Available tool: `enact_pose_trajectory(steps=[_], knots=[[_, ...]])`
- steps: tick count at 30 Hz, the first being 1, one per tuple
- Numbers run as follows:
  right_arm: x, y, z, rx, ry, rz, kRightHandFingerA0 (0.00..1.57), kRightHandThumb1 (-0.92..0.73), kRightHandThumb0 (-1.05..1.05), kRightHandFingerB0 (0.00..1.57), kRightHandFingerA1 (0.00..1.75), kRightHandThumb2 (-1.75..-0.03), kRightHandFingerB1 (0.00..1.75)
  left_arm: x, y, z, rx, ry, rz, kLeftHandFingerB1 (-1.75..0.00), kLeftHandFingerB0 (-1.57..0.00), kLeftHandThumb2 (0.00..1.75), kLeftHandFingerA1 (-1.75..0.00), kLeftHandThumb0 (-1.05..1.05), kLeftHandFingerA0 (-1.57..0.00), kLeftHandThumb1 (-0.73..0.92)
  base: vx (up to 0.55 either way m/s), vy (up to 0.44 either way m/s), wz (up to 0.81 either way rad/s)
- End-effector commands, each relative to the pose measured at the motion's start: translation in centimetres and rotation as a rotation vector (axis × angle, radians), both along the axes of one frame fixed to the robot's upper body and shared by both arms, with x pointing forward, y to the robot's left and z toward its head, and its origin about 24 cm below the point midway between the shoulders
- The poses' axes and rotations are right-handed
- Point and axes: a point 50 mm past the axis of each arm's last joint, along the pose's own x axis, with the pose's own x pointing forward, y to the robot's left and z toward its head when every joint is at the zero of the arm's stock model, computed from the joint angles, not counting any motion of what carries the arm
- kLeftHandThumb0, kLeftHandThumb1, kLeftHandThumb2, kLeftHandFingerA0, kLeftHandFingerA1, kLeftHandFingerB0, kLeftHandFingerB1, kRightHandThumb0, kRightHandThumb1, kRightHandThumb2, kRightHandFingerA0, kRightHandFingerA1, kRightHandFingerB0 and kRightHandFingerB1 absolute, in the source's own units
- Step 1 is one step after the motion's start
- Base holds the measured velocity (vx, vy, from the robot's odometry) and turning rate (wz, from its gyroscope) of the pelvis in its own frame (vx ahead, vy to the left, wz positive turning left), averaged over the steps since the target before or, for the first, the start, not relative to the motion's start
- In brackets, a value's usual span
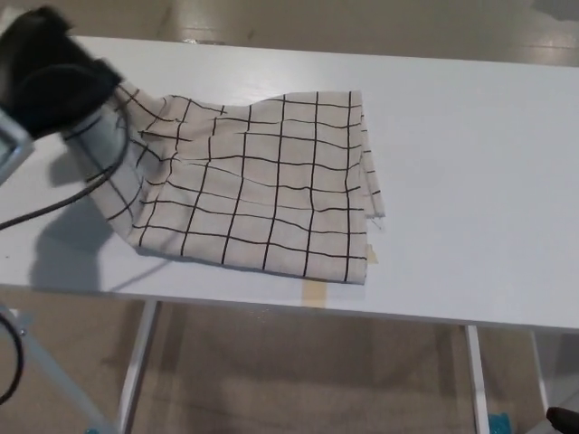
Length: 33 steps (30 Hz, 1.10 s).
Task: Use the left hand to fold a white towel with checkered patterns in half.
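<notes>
The left robot hand (54, 77) grasps the left edge of the checkered towel (262, 190), lifting it (the rest lies rumpled) off the white table (470, 181).

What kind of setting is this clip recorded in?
Probably a lab or workshop test area, not a home: a bare white table on thin metal legs, a plain hard floor, and only a checkered towel held up by the left hand.
</notes>
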Motion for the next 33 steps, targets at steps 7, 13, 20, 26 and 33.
enact_pose_trajectory(steps=[7, 13, 20, 26, 33], knots=[[-0.2, -0.1, 0.2, 0.009, 0.021, -0.006, 0.63, -0.59, -0.31, 0.71, 0.59, -0.56, 0.56, 0.0, -9.2, 1.4, 0.068, -0.028, -0.408, -0.56, -1.04, 0.54, -1.44, -0.32, -1.01, 0.45, 0.00, 0.000, 0.00], [0.0, -0.3, 0.3, 0.012, 0.015, -0.010, 0.64, -0.60, -0.32, 0.72, 0.60, -0.56, 0.57, -0.5, -12.6, 2.0, 0.052, -0.048, -0.535, -0.56, -1.03, 0.54, -1.52, -0.32, -1.01, 0.45, 0.00, 0.000, 0.00], [-0.1, -0.2, 0.3, 0.019, 0.009, -0.006, 0.64, -0.59, -0.32, 0.72, 0.61, -0.57, 0.57, -1.2, -15.6, 1.4, 0.079, -0.057, -0.635, -0.58, -1.06, 0.54, -1.50, -0.32, -1.05, 0.45, 0.00, 0.000, 0.00], [-0.1, -0.1, 0.4, 0.014, 0.009, 0.003, 0.64, -0.59, -0.32, 0.72, 0.62, -0.57, 0.57, -2.2, -17.6, -1.2, 0.111, 0.004, -0.699, -0.77, -1.11, 0.54, -1.54, -0.29, -0.98, 0.45, 0.00, 0.000, 0.00], [0.2, -0.1, 0.6, 0.001, 0.014, 0.030, 0.64, -0.58, -0.32, 0.73, 0.63, -0.57, 0.57, -4.5, -19.2, -7.9, 0.227, 0.179, -0.773, -1.35, -0.91, 0.54, -1.75, -0.24, -0.88, 0.48, 0.00, 0.000, 0.00]])
